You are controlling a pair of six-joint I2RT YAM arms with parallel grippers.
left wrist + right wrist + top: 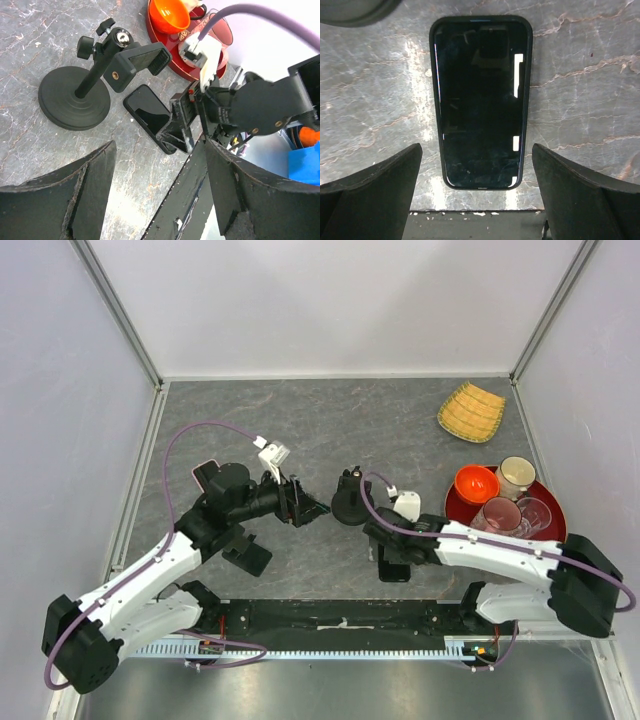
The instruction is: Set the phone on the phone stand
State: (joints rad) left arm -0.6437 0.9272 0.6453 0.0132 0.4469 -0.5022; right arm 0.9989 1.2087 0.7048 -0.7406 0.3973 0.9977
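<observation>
The black phone [480,100] lies flat, screen up, on the grey marble table close to the front rail. My right gripper [477,200] hangs open above its near end, one finger on each side, touching nothing. In the top view the phone [393,568] shows partly under the right gripper [390,552]. The black phone stand [75,97] has a round base and a tilted clamp head [137,65], and stands just left of the phone [147,112]. My left gripper [155,200] is open and empty, pointing at the stand [350,505] from the left [305,505].
A red tray [555,525] at the right holds an orange bowl [476,483] and cups. A yellow woven dish [471,412] lies at the back right. The black front rail [340,618] runs just in front of the phone. A black block [247,556] sits by the left arm.
</observation>
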